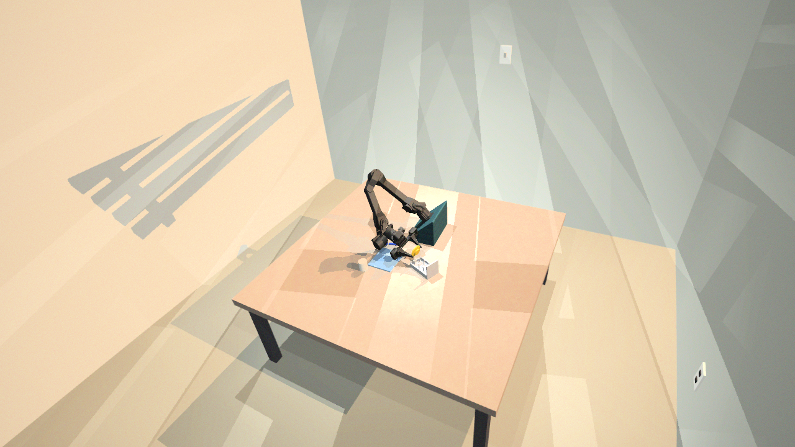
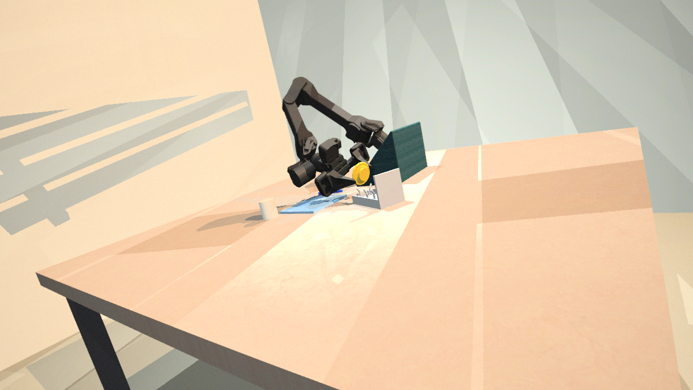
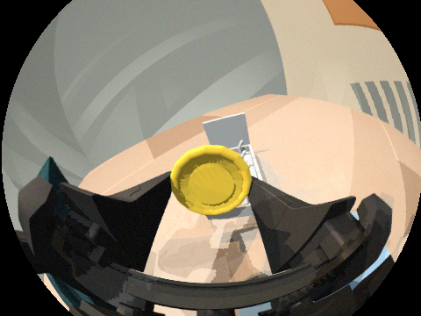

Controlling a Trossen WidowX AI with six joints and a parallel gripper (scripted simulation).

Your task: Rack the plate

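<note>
My gripper point(image 3: 210, 178) point(image 2: 355, 173) point(image 1: 412, 252) is shut on a small yellow plate point(image 3: 210, 179) point(image 2: 360, 173) point(image 1: 415, 252). The plate stands upright between the fingertips, held by its rim on both sides. The white dish rack point(image 2: 387, 190) point(image 1: 428, 267) point(image 3: 227, 130), with thin wire rails point(image 2: 367, 195) and a tall white back wall, stands on the table just beyond and below the plate. The plate hangs a little above the rack's near end, apart from the rails.
A dark teal wedge block point(image 2: 403, 151) point(image 1: 434, 223) stands right behind the rack. A light blue flat mat point(image 2: 304, 206) point(image 1: 382, 262) lies to the left under the arm, with a small blue pen point(image 2: 337, 190) by it. A white cup point(image 2: 267, 208) point(image 1: 360, 265) stands further left.
</note>
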